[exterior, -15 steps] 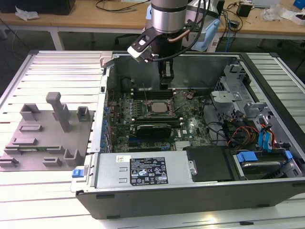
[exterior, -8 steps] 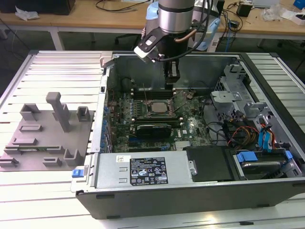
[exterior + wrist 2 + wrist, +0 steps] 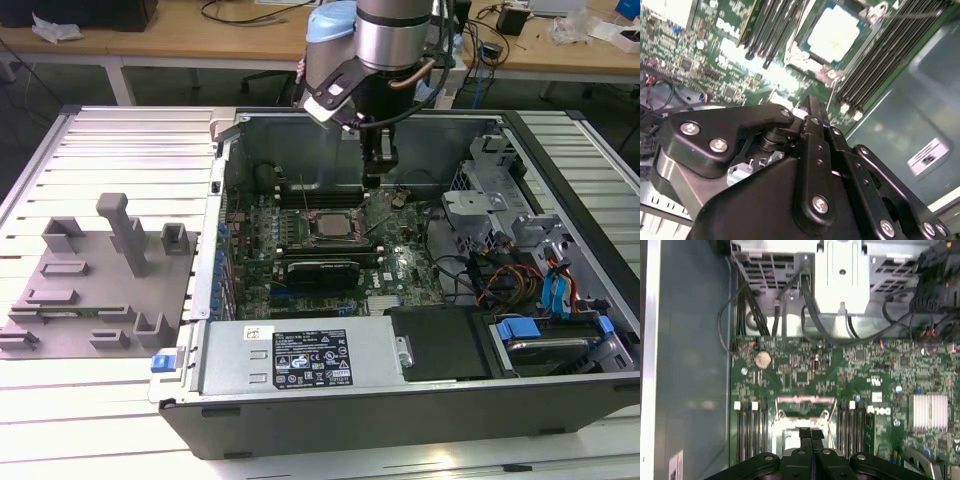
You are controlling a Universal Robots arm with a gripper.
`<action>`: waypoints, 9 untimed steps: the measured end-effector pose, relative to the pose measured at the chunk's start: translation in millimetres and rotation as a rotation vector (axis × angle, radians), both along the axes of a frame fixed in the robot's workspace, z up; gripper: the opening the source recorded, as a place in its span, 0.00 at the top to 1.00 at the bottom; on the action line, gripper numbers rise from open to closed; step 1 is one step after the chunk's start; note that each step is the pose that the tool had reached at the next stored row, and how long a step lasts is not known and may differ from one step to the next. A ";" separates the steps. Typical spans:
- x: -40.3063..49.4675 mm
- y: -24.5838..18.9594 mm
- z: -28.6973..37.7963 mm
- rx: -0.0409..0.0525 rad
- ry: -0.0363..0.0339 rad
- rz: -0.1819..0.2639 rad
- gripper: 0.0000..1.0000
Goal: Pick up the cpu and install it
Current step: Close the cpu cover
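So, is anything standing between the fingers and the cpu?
Nothing visible. The cpu lies uncovered in its socket frame on the motherboard; the gripper hangs above the board beside it, with open space between.

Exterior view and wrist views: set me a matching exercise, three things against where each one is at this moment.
Things:
1. cpu
2. gripper
3. grey fixture block

Places:
A. on the ribbed table, on the exterior view's left of the computer case
B. hanging over the green board, fingers together
C. seated flat in the green board, silvery top up

Pairs: 1-C; 2-B; 3-A
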State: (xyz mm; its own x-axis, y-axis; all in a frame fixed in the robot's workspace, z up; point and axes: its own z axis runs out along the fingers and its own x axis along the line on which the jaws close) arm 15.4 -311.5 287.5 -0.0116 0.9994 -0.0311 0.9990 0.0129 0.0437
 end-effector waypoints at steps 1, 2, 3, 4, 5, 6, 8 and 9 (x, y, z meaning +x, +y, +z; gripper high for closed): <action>3.6 0.0 -0.1 0.0003 -0.0002 0.000 0.89; 7.0 0.0 -0.1 0.0003 -0.0002 0.000 0.89; 11.3 0.0 -0.1 0.0002 0.0000 0.000 0.89; 15.5 0.0 0.0 0.0001 0.0002 0.000 0.89; 22.2 0.0 -0.1 0.0001 0.0004 0.000 0.89; 26.1 0.0 -0.1 0.0002 0.0005 0.000 0.89; 34.1 0.0 -0.2 0.0001 0.0006 0.000 0.89; 36.0 0.0 -0.2 0.0001 0.0007 0.000 0.89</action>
